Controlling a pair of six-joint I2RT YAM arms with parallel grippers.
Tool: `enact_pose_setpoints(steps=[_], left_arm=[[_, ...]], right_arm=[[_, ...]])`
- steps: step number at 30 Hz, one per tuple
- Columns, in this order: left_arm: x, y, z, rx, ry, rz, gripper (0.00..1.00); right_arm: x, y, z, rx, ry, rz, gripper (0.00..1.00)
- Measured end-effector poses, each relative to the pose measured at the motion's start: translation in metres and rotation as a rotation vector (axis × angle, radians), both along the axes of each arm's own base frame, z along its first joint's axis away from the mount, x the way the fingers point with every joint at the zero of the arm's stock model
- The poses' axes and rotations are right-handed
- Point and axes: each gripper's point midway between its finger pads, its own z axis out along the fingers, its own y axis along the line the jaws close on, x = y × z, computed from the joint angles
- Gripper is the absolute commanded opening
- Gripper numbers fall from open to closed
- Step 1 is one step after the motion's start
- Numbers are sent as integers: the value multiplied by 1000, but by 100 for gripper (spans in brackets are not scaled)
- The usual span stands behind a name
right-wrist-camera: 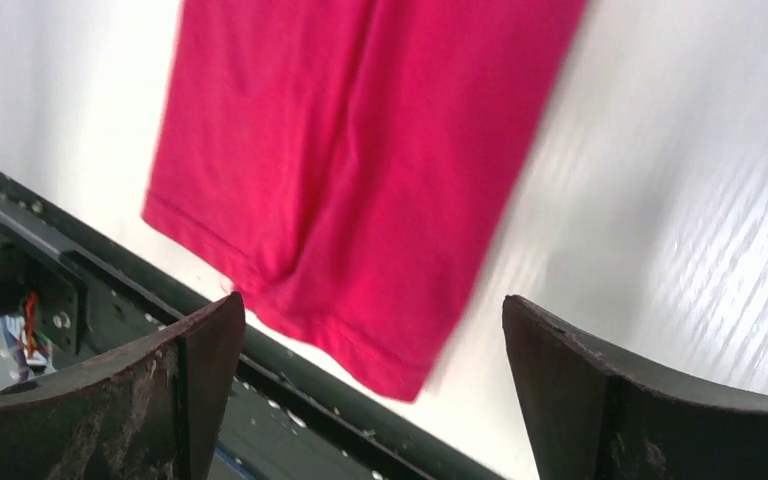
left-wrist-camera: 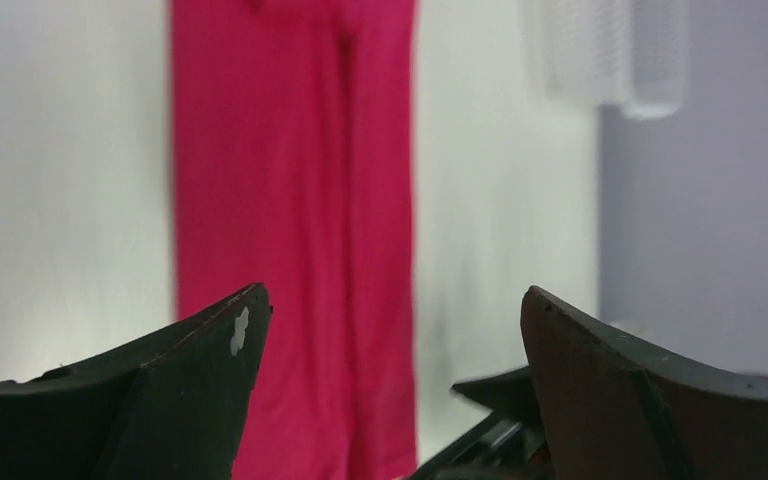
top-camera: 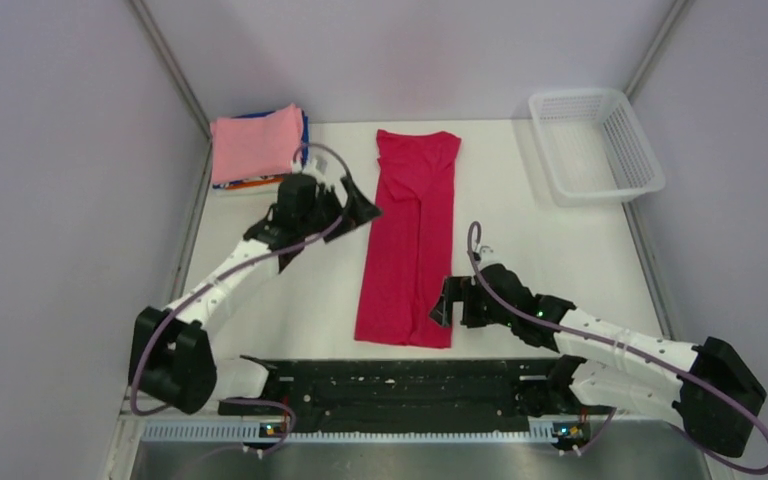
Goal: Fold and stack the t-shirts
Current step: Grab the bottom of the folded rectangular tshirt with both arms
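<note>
the crimson-red t-shirt (top-camera: 408,240) lay flat down the middle of the white table (top-camera: 560,260), folded lengthwise into a long narrow strip. its collar end pointed toward the far wall and its hem lay near the arms' bases. the left gripper (top-camera: 360,206) hung just beside the strip's left edge, along its far half, fingers spread wide and holding nothing. its wrist view showed the red cloth through the gap. the right gripper (top-camera: 441,303) sat just beside the strip's right edge near the hem, likewise spread and empty. whether it touched the cloth could not be told. at the far left corner a folded light pink t-shirt (top-camera: 257,143) lay on top of other folded cloth, of which only blue and orange edges showed. a white mesh basket (top-camera: 596,143) stood at the far right corner, well apart from the shirts.
</note>
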Motion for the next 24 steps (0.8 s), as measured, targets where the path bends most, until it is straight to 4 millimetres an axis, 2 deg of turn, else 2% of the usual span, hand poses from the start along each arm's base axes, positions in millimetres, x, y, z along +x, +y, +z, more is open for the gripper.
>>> enact_pose_setpoints(steps=[1,2,3,6,7,9,13,18,21,24], left_arm=[[-25,6,-28,30,53,3,98],[-42,10,-48,51,95,1,98],[-68,14,-80,91,168,-6,97],[-127,24,-144,202,338,-39,92],[-143,27,-156,231,373,-49,91],[-167,31,-169,266,413,-73,86],[-182,41,-173,270,408,-57,77],[-194,49,-189,292,449,-44,66],[-205,46,-198,285,474,-69,60],[-208,40,-200,269,478,-86,55]], right_arm=[[-6,-4,-7,-8,25,3,93],[-12,-7,-14,-14,50,6,91],[-18,-9,-20,-18,76,11,90],[-32,-14,-34,-25,147,15,82],[-35,-15,-37,-21,168,13,79],[-40,-14,-42,-6,202,11,70],[-45,-7,-49,33,249,5,54],[-48,2,-53,60,296,13,49],[-48,4,-54,70,308,13,46],[-48,6,-55,73,312,14,44]])
